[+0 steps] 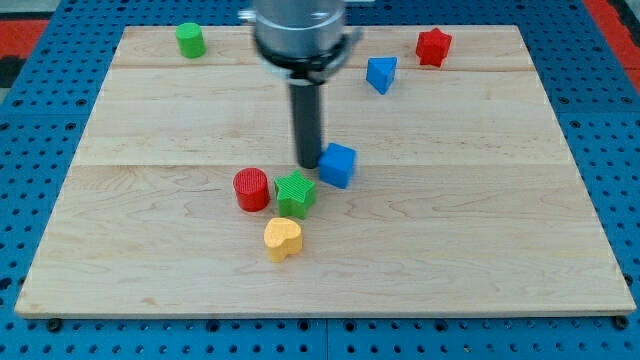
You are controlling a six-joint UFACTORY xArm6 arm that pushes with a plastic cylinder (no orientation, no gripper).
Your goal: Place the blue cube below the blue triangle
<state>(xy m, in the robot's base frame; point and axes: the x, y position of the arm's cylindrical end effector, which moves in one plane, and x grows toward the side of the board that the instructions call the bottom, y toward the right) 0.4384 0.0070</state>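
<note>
The blue cube (pixel 339 164) lies near the board's middle. The blue triangle (pixel 380 74) lies toward the view's top, right of centre, well above the cube. My tip (pixel 308 163) stands just left of the blue cube, touching or nearly touching its left side. The dark rod rises from there to the arm's grey body at the view's top.
A green star block (pixel 295 194) sits just below my tip, with a red cylinder (pixel 251 189) on its left and a yellow heart block (pixel 282 238) below it. A green cylinder (pixel 190 40) is at top left, a red star block (pixel 433 46) at top right. The wooden board (pixel 480 230) ends in blue pegboard.
</note>
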